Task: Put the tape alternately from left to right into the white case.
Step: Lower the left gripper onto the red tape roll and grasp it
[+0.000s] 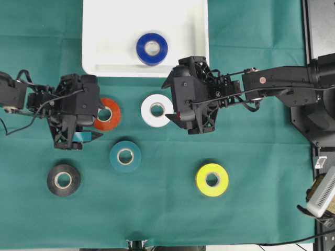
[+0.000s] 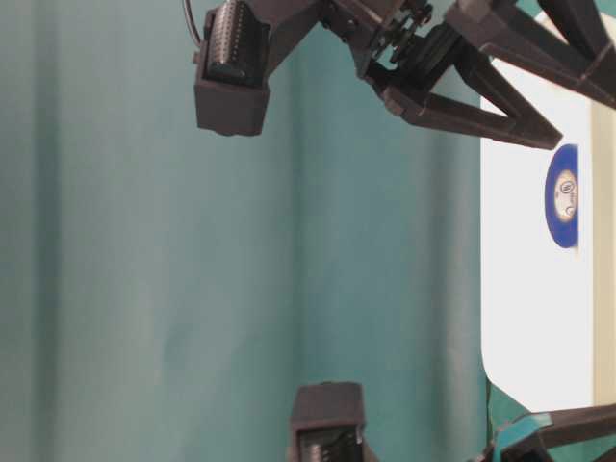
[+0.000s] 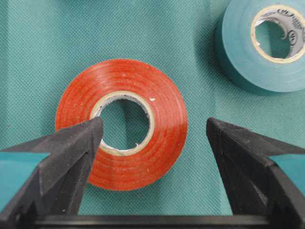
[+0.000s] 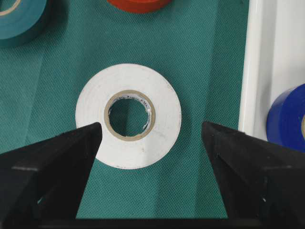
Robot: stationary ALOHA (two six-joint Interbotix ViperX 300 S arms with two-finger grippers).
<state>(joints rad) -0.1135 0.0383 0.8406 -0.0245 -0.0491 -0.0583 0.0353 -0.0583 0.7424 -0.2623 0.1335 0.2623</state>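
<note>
The white case (image 1: 104, 52) lies at the table's far edge with a blue tape roll (image 1: 152, 48) flat inside it. My left gripper (image 1: 97, 119) stands open over the red tape roll (image 3: 121, 124), one fingertip above the roll's left side and the other out past its front side. My right gripper (image 4: 151, 131) is open just short of the white tape roll (image 4: 128, 116), which lies flat on the cloth beside the case's rim (image 4: 252, 62). Neither gripper holds anything.
Teal tape (image 1: 125, 156), black tape (image 1: 63, 180) and yellow tape (image 1: 212, 179) lie flat on the green cloth nearer the front. A black frame (image 1: 319, 31) and a grey device (image 1: 322, 193) stand off the cloth at the right.
</note>
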